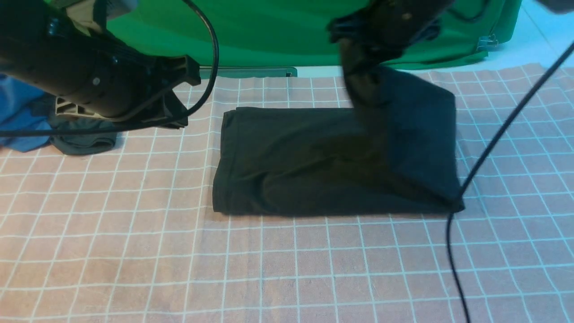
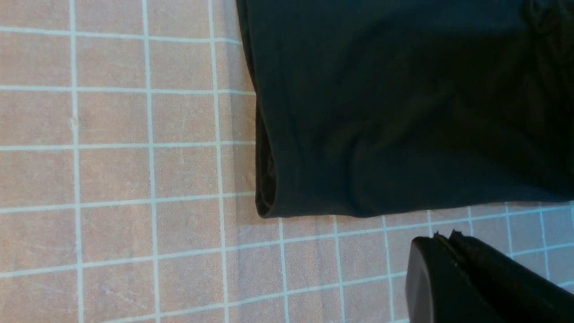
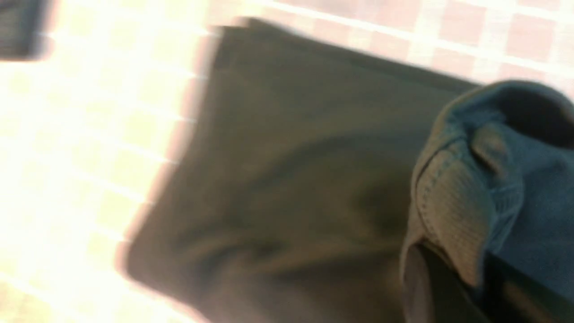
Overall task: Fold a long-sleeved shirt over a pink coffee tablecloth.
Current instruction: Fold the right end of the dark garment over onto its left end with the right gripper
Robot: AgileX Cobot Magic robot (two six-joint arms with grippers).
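The long-sleeved shirt (image 1: 314, 166) lies folded into a black rectangle in the middle of the pink coffee tablecloth (image 1: 134, 251); its print is hidden. My right gripper (image 1: 358, 54) is shut on the shirt's ribbed edge (image 3: 448, 224). It holds the shirt's right part (image 1: 417, 134) up off the cloth above the shirt's back edge. The right wrist view is blurred. My left gripper (image 2: 441, 235) is shut and holds nothing. It hovers over the tablecloth (image 2: 134, 179), just off the shirt's (image 2: 403, 103) folded left corner and apart from it.
A blue cloth (image 1: 18, 112) and a small dark grey garment (image 1: 85, 141) lie at the far left under my left arm. The green backdrop (image 1: 278, 31) hangs behind the table. A black cable (image 1: 493, 143) runs down across the shirt's right corner.
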